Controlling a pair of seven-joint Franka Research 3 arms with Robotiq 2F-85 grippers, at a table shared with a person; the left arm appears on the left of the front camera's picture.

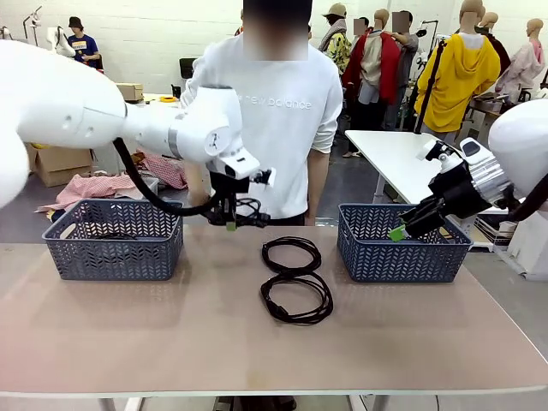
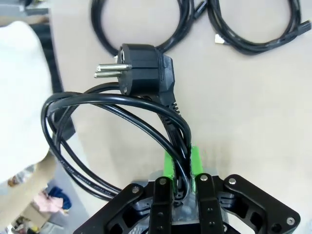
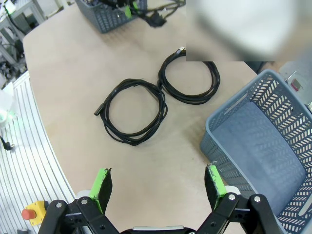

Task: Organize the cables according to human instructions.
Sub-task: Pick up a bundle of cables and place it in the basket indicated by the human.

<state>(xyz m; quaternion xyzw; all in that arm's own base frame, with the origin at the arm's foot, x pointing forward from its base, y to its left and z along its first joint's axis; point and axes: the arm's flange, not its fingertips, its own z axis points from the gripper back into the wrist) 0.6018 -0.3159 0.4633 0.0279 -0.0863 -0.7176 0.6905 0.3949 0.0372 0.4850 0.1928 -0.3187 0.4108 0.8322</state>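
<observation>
My left gripper hangs above the table's far edge, a little right of the left basket. It is shut on a coiled black cable. In the left wrist view the green pads pinch the cable's strands, and its round plug points left. Two more coiled cables lie mid-table, one farther and one nearer, touching each other; they also show as a left cable and a right cable. My right gripper stands open and empty by the right basket.
A person in a white sweatshirt stands at the far edge, right behind the held cable. Both blue-grey baskets sit along the far side, left and right. The right basket's floor looks bare. The near half of the table is free.
</observation>
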